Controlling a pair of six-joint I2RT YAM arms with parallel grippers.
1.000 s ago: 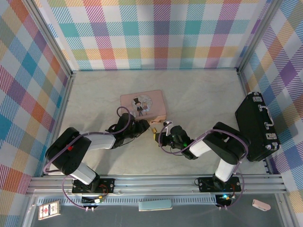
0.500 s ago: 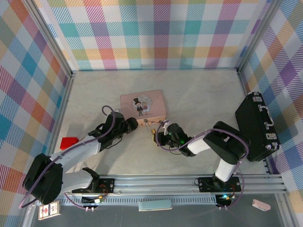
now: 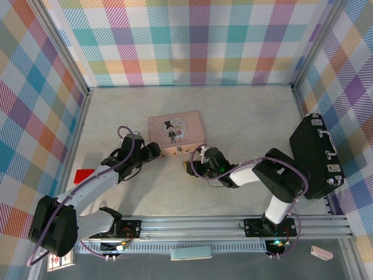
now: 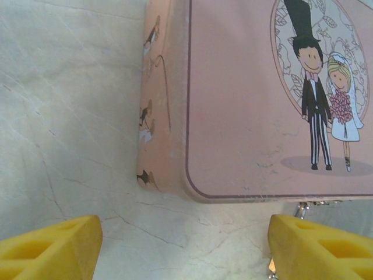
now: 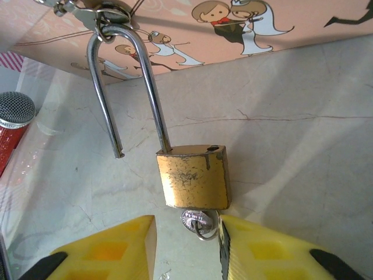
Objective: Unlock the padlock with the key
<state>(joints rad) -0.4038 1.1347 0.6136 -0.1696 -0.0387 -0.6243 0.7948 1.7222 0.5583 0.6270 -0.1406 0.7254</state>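
Right pincer (image 5: pixel 186 251) gapes around the key (image 5: pixel 198 221); left pincer (image 4: pixel 183 245) gapes by the tin (image 4: pixel 245 116). Padlock (image 5: pixel 195 178), frame centre, is open but hooked on the hasp (image 5: pixel 102 14), so a withdrawing finger could snag the key.

Both the left arm (image 3: pixel 90 188) and the right arm (image 3: pixel 280 178) have black joints, white link covers and a looping purple cable. Black base plates sit bolted on the metal rail (image 3: pixel 192 222). Beyond the rail, a green light glows at the right wrist. The left gripper (image 4: pixel 185 251) and right gripper (image 5: pixel 186 256) have yellow fingers with triangular hollows.
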